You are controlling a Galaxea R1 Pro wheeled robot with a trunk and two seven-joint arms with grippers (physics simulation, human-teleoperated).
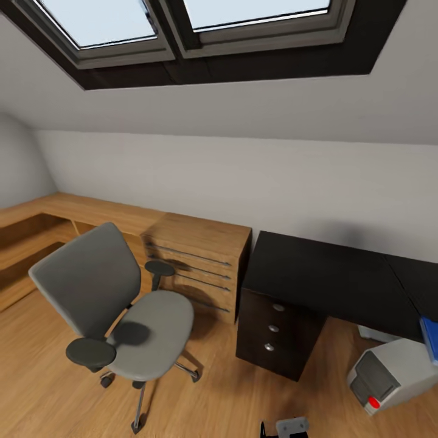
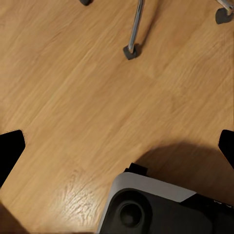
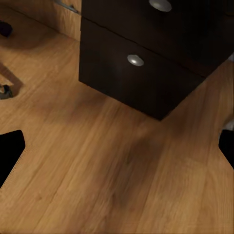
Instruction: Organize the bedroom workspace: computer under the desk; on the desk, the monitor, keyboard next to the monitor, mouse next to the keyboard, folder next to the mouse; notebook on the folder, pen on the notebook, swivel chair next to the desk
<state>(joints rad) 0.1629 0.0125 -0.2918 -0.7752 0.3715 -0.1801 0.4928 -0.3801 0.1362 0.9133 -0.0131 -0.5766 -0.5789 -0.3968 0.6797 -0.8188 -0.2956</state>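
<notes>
The grey swivel chair (image 1: 121,304) stands on the wood floor left of the desk (image 1: 328,274), and its seat is bare. The desk has a glossy black top and a black drawer unit (image 1: 274,331) with round silver knobs. The silver-grey computer (image 1: 392,368), with a red button, sits on the floor under the desk's right part. A blue folder (image 1: 430,337) edge lies on the desk at the far right. My left gripper (image 2: 117,148) is open over bare floor near a chair caster (image 2: 131,50). My right gripper (image 3: 117,148) is open above the floor before the drawer unit (image 3: 141,68). Monitor, keyboard, mouse, notebook and pen are out of view.
Low light-wood shelving (image 1: 194,255) runs along the sloped wall left of the desk, close behind the chair. A skylight (image 1: 182,24) is overhead. My own base (image 2: 156,204) sits just under the left gripper. Open floor lies between chair and drawer unit.
</notes>
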